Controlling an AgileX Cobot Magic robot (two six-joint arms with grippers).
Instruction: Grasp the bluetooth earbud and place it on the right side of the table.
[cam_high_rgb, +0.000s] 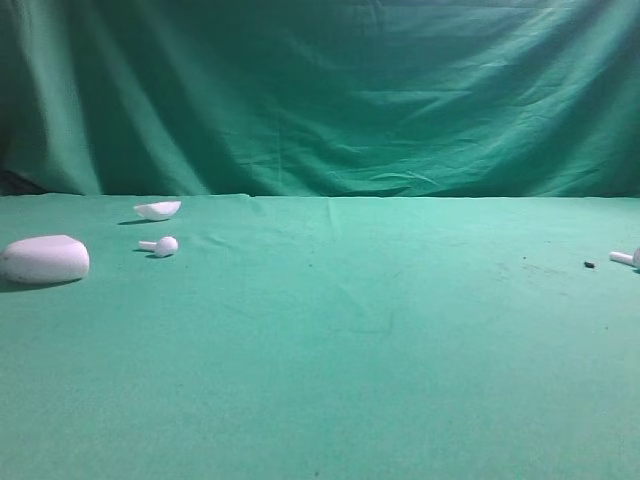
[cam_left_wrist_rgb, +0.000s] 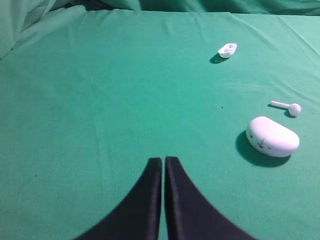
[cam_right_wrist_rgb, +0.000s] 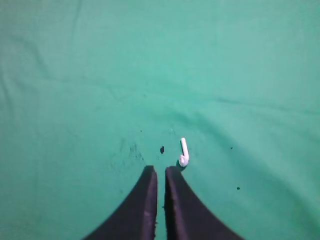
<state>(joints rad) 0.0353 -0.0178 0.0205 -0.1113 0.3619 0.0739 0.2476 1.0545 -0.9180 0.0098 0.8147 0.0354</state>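
Resting: bluetooth earbud (cam_right_wrist_rgb: 184, 152) on tabletop (cam_high_rgb: 400, 350), just beside right tool (cam_right_wrist_rgb: 160, 172), apparently delivered.
Right tool: clenched, empty.
Left tool (cam_left_wrist_rgb: 163, 162): clenched, empty.

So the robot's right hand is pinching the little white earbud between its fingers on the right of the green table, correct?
Not quite. In the right wrist view the earbud lies loose on the green table just ahead of the right hand, whose fingers are nearly together with nothing between them. It is on the right, as the high view shows.

White case (cam_high_rgb: 44, 259) lies near a plain earbud (cam_high_rgb: 160, 245) (small lid (cam_high_rgb: 158, 209) behind).
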